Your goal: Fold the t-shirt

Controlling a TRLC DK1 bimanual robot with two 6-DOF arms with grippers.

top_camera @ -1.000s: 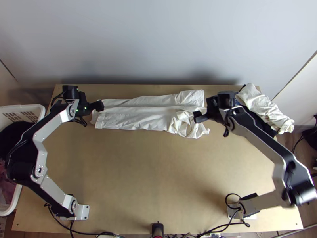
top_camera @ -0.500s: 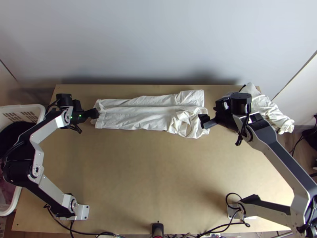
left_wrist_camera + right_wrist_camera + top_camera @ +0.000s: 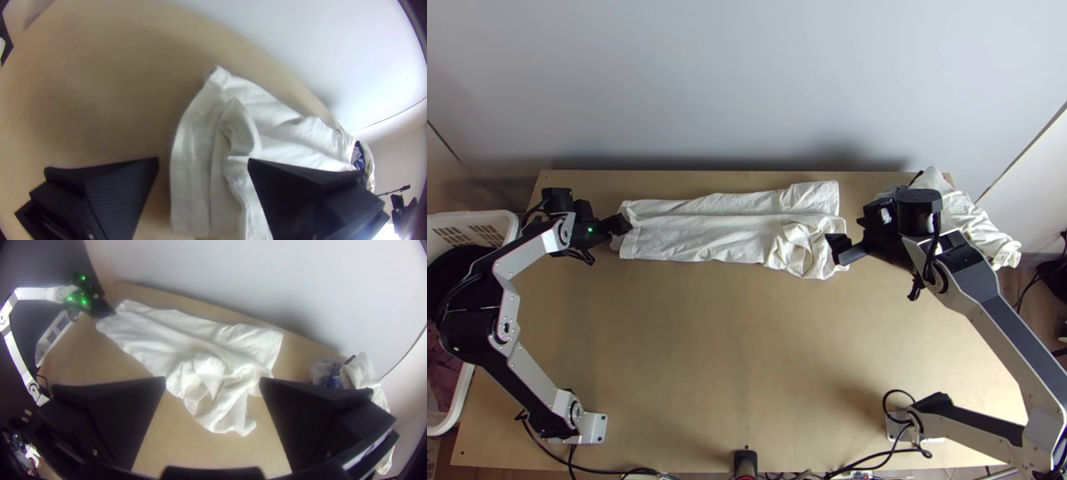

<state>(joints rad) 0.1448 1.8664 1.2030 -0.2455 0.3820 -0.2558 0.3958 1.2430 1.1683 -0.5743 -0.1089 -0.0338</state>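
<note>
The counter (image 3: 747, 344) looks like wood, smooth and matt. Along its far edge, the t-shirt (image 3: 699, 240) is matt cloth, rough with creases; rumpled matt cloth (image 3: 975, 222) lies at the far right corner. The left pincer (image 3: 624, 225) has matt black fingers (image 3: 120, 195) with a fine-textured face. The arm links (image 3: 527, 254) look like smooth metal, the basket (image 3: 491, 215) by the left edge like smooth plastic.
</note>
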